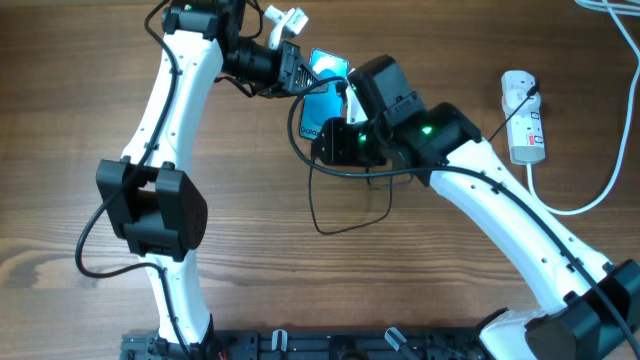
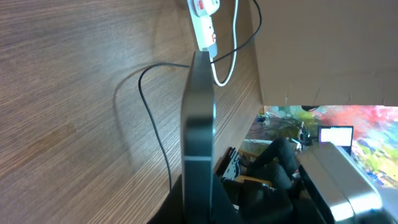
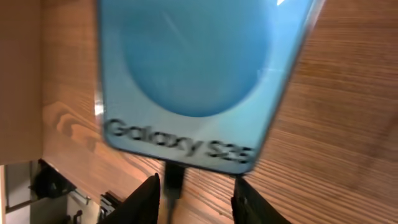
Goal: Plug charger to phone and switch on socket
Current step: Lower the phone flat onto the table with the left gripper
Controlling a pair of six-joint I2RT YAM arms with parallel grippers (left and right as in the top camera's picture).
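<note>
The right gripper (image 3: pixel 196 182) stands partly open, its dark jaws well apart. The charger (image 3: pixel 174 177) shows between them as a small black connector tip, nearer the jaw at 9 o'clock; whether either jaw presses it cannot be told. The phone (image 3: pixel 199 74) lies at 12 o'clock from that gripper, its short "Galaxy" edge meeting the tip. Its screen is glossy cyan, flat, with rounded corners. The left gripper (image 1: pixel 298 76) is closed on the phone's far end, over the wood-grain table (image 1: pixel 450 290). The white oblong socket (image 1: pixel 524 118) lies at 3 o'clock from the phone, well apart.
</note>
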